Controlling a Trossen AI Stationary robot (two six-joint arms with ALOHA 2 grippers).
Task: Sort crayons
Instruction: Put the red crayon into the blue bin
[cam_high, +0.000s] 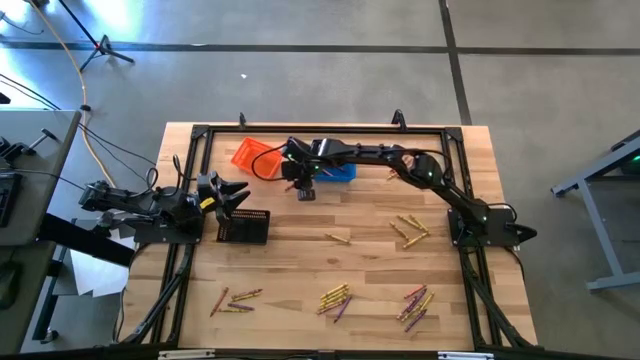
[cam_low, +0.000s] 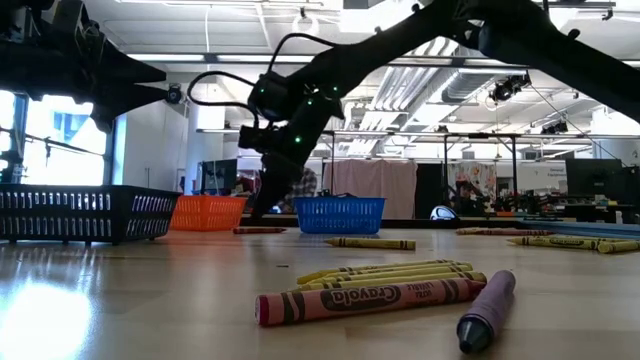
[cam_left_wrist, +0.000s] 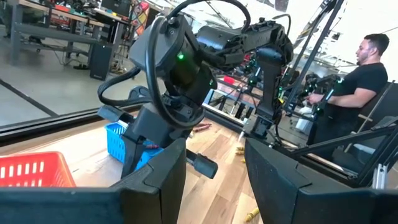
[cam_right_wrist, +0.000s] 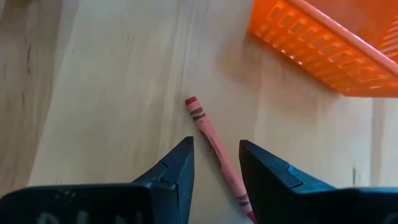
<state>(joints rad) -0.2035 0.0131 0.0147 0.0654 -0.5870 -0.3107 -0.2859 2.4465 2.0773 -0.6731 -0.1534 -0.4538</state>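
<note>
A red crayon (cam_right_wrist: 202, 121) lies flat on the wooden table just in front of the orange basket (cam_right_wrist: 323, 50). My right gripper (cam_right_wrist: 215, 143) hangs over it, slanting down and open, with one finger on each side of the crayon's near half; I see no touch. In the low view this gripper (cam_low: 265, 205) stands just above that crayon (cam_low: 258, 230). More crayons lie in loose groups across the table's near half (cam_high: 335, 298), and others lie toward its right side (cam_high: 410, 228). My left gripper (cam_high: 235, 192) waits open at the table's left, beside the black basket (cam_high: 245, 225).
The orange basket (cam_high: 255, 155) and the blue basket (cam_high: 335, 172) stand side by side at the far edge, close to my right gripper. Red, yellow and purple crayons (cam_low: 370, 297) lie near the front edge. A person (cam_left_wrist: 354, 81) stands beyond the table.
</note>
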